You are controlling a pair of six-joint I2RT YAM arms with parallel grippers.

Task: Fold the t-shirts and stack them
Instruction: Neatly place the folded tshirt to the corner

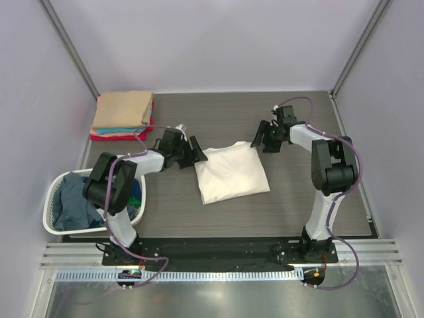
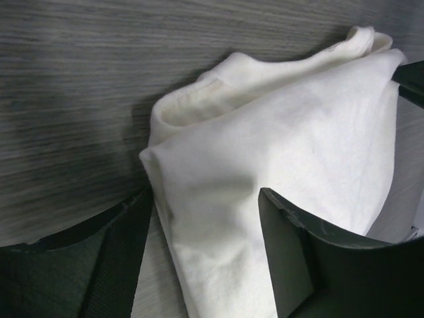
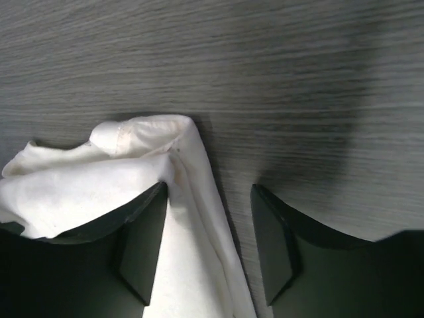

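Cream-white t-shirt [image 1: 232, 173]: in the top view it lay mid-table as a partly folded, roughly square bundle on the grey wood-grain table [image 1: 298, 192]. The left gripper [image 1: 197, 154] sat at its far-left corner and the right gripper [image 1: 260, 139] at its far-right corner. A finished stack stood at the far left, with a tan t-shirt [image 1: 122, 108] over a teal one and a red t-shirt [image 1: 106, 136] at the bottom. The white laundry basket [image 1: 50, 212] at near left held a dusty-blue t-shirt [image 1: 69, 205]. In the left wrist view, the left gripper [image 2: 204, 199] had its fingers [image 2: 119, 252] spread wide, straddling a bunched corner of the cream cloth [image 2: 278, 152] and not clamped. In the right wrist view, the right gripper [image 3: 209, 192] was likewise spread, the hemmed corner [image 3: 152, 129] running up between the fingers [image 3: 142, 238] and brushing the one on the left of that view. Handling, as judged: light, limp, multi-layered knit that would sag and could shed layers. It was best pinched at the two far corners through all plies and moved with both arms evenly.
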